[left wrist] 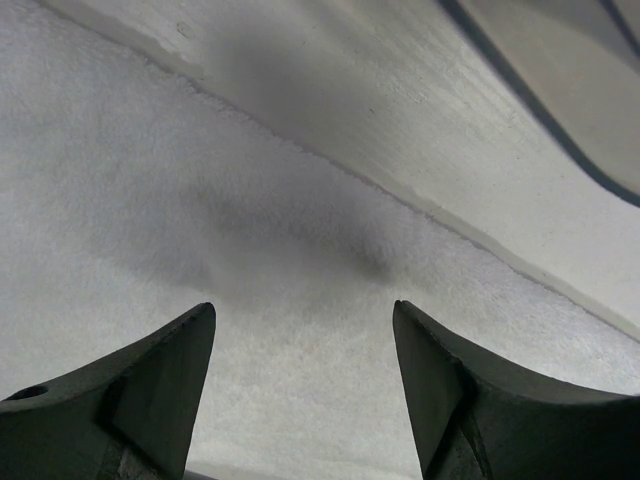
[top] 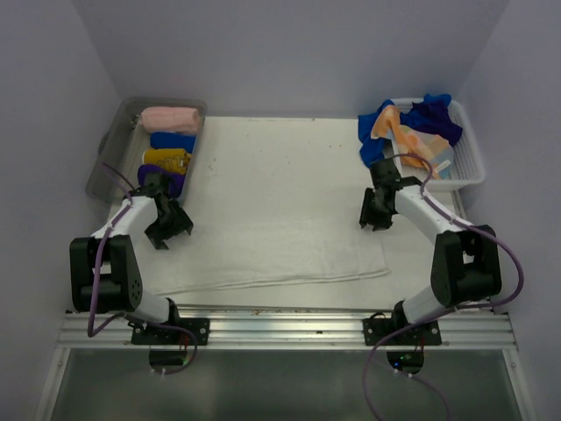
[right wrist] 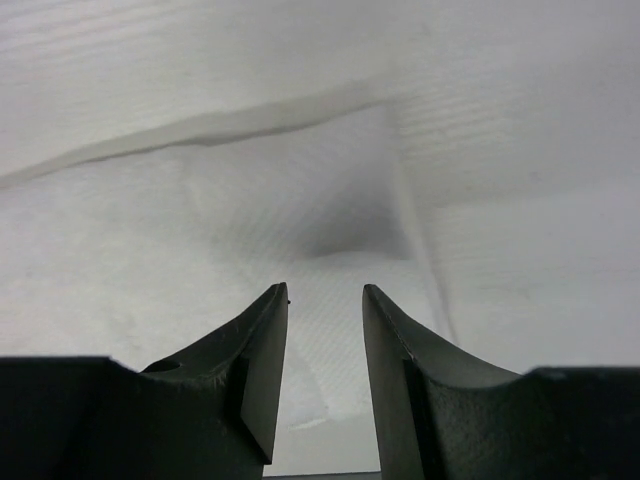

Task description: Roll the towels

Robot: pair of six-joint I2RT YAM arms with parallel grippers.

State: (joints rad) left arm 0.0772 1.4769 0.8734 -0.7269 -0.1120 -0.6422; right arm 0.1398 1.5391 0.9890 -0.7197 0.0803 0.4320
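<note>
The left gripper (left wrist: 305, 308) is hanging wide and empty. The right gripper (right wrist: 325, 290) is standing narrowly parted, also empty. Both are hovering over the white towel (top: 280, 193), perhaps brushing it. The nubby terry is lying spread flat, near edge folded over. Starting the roll is calling for both to pinch one edge.

left pincer (left wrist: 303, 304): jaws wide apart | white towel (left wrist: 150, 180): beneath, its edge running diagonally
</note>
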